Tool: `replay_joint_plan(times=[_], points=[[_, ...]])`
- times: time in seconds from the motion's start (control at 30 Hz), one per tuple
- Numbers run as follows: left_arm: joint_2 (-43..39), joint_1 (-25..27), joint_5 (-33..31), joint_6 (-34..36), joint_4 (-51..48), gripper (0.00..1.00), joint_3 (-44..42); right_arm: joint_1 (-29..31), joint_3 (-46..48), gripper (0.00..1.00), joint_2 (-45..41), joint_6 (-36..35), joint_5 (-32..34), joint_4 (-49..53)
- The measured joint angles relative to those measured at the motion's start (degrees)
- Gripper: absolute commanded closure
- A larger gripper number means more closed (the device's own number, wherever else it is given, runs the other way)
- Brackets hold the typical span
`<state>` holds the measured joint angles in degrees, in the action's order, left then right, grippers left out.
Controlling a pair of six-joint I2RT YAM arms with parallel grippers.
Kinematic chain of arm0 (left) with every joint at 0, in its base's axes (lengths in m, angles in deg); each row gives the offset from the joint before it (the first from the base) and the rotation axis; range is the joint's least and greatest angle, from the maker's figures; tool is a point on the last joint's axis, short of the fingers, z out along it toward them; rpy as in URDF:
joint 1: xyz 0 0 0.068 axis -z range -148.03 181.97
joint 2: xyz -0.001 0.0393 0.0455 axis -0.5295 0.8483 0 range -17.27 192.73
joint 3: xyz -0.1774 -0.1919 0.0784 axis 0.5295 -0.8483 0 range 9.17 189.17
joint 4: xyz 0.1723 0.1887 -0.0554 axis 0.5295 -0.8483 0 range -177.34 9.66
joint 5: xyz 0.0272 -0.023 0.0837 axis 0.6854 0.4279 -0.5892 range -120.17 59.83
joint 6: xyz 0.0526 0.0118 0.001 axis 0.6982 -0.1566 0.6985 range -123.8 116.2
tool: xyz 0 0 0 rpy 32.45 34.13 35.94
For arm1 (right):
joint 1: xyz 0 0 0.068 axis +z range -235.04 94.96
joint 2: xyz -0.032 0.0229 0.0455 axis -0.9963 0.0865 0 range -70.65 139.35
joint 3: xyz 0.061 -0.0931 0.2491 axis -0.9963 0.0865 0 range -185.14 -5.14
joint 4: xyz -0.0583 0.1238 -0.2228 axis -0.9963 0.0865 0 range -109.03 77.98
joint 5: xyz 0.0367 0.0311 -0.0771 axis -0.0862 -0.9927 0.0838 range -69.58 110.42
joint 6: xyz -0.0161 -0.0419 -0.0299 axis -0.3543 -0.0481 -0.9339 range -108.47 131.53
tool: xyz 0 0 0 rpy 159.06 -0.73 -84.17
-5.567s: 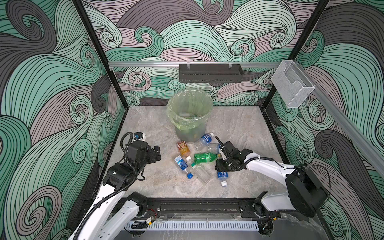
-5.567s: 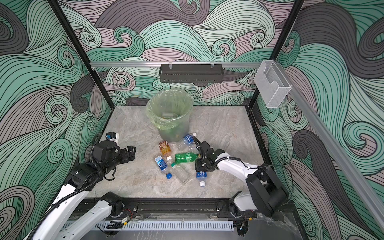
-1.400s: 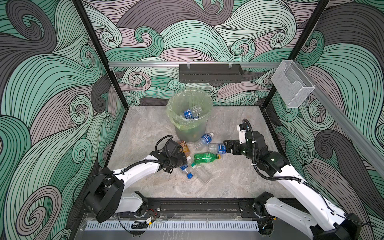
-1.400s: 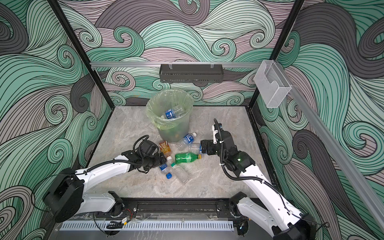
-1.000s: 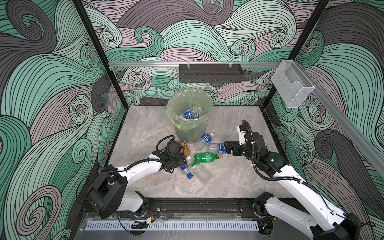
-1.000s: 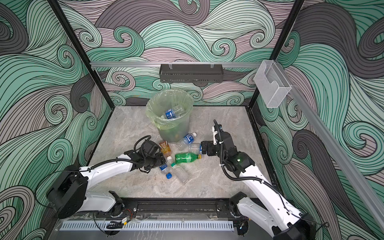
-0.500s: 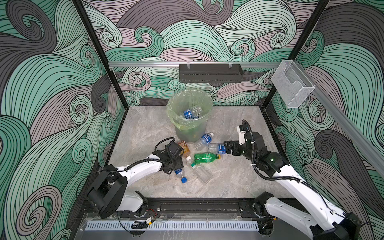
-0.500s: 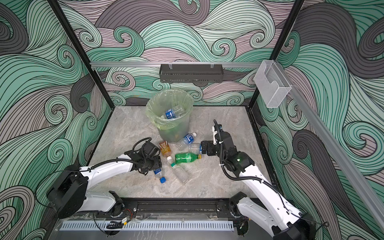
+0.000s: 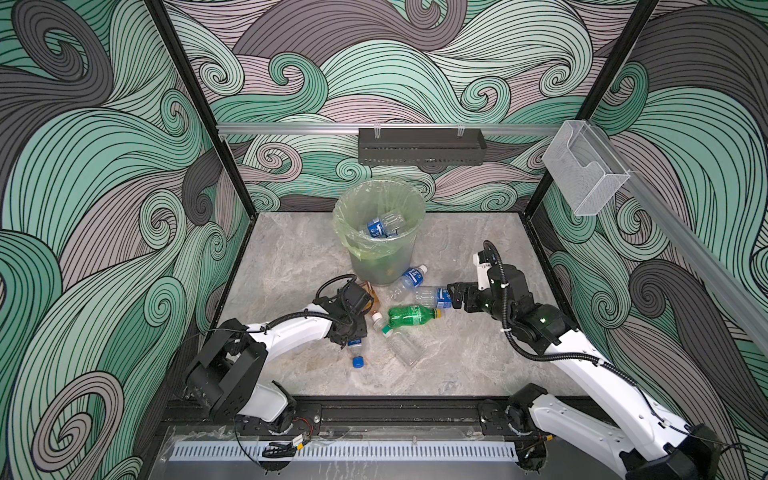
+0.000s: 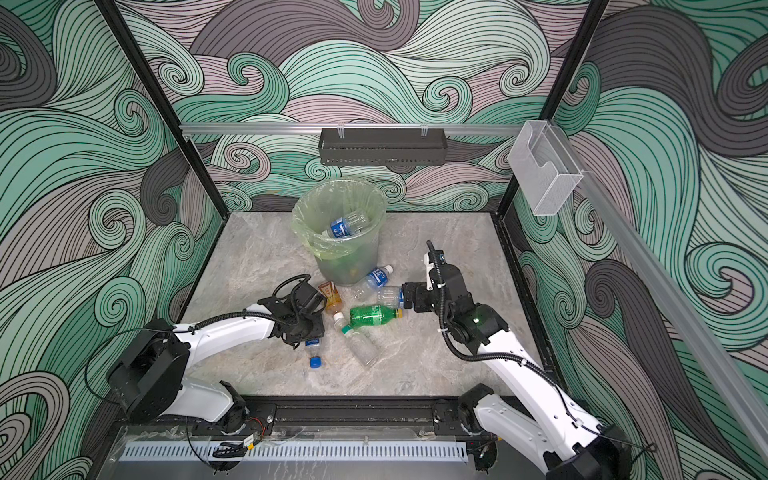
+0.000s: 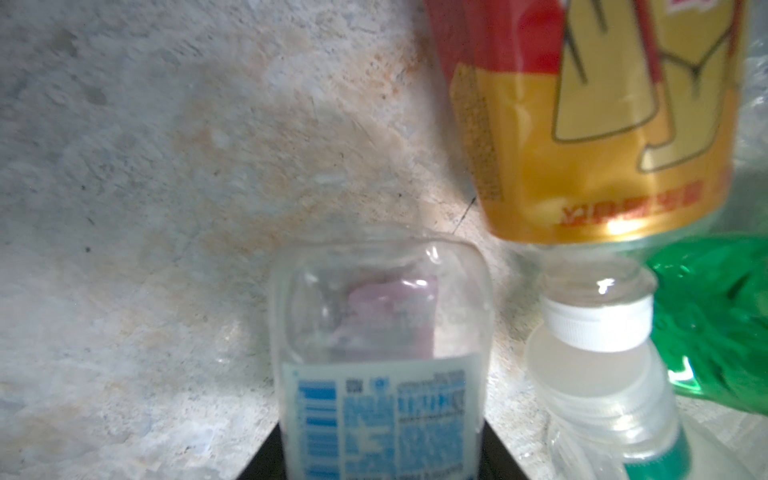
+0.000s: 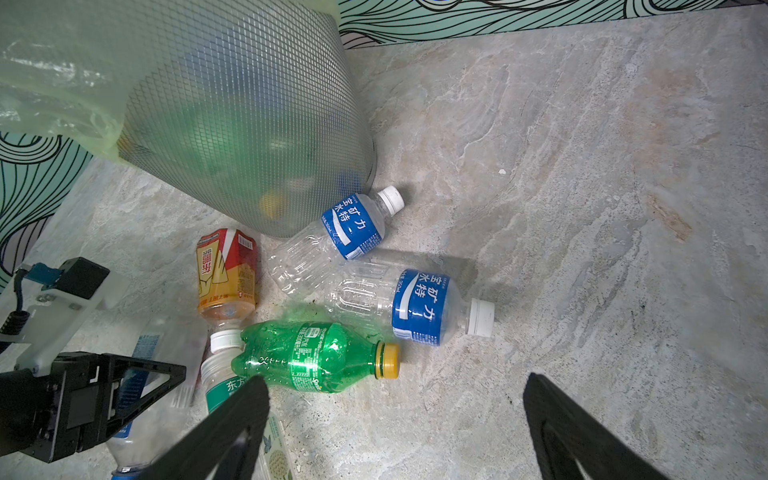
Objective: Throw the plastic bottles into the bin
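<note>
The bin (image 9: 376,262), grey with a green liner, stands at the back middle with blue-labelled bottles (image 9: 381,226) inside. In front of it lie a green bottle (image 9: 411,316) (image 12: 307,357), an orange one (image 12: 226,274), two clear blue-labelled ones (image 12: 336,239) (image 12: 409,307) and a clear teal-labelled one (image 9: 402,345). My left gripper (image 9: 350,334) (image 11: 382,455) is closing on a clear blue-capped bottle (image 9: 356,352) (image 11: 380,332) lying on the floor. Right of the pile, my right gripper (image 9: 455,296) (image 12: 395,399) hangs open and holds nothing.
A black perforated tray (image 9: 420,146) hangs on the back wall and a white wire-mesh box (image 9: 582,174) on the right rail. Patterned walls close in three sides. A black rail (image 9: 395,411) runs along the front edge.
My left gripper is closing on the blue-capped bottle, which has turned and shifted toward the front. The right arm has risen and opened wider.
</note>
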<state>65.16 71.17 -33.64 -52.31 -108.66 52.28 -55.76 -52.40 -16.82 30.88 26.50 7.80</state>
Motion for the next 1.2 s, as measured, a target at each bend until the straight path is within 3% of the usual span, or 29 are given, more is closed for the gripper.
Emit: replay_joint_plan(times=[0.27,0.67,1.0,1.2], points=[[-5.5,0.0,-3.9,1.9,-5.8,0.55,0.4,0.0,0.1,0.04,0.0,0.0,0.2,0.0],[-23.0,0.0,-11.0,4.6,-11.1,0.53,-0.3,0.0,0.2,0.04,1.2,0.4,0.1,-0.1],[-45.8,0.0,-5.7,15.1,-2.7,0.49,-6.8,0.0,0.2,0.04,1.2,0.5,0.1,0.1],[-50.4,0.0,-2.6,20.7,-1.6,0.49,-4.5,0.0,2.6,0.04,1.2,0.9,-2.3,-0.9]])
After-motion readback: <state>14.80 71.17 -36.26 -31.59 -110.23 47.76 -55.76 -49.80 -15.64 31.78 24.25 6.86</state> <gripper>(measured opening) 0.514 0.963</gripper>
